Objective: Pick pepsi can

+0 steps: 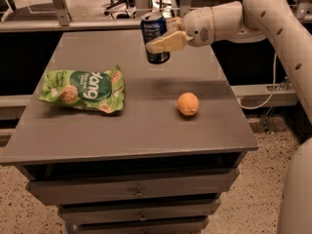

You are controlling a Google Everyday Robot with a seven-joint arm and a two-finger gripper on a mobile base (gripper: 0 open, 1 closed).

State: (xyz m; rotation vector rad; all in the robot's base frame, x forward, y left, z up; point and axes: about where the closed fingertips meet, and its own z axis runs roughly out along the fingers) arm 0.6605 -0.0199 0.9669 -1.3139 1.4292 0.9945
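One can (pixel 153 26), dark blue, up in the air over the far part of table (pixel 146 126), not touching it, leaning a little. Clamped by gripper (pixel 161 38), with one finger across the front side. Possible to lose it from here: by a fast swing of the arm, or by too light pressure on a leaning can. Then falling on table, maybe rolling toward orange (pixel 187 104) or over the edge. Bag (pixel 84 90) at left, well apart.

Glossy metal pepsi can (pixel 152 26), smooth plastic tool (pixel 158 39) gripping it above matt table (pixel 146 130) — shiny (crinkled) snack bag (pixel 83 85)
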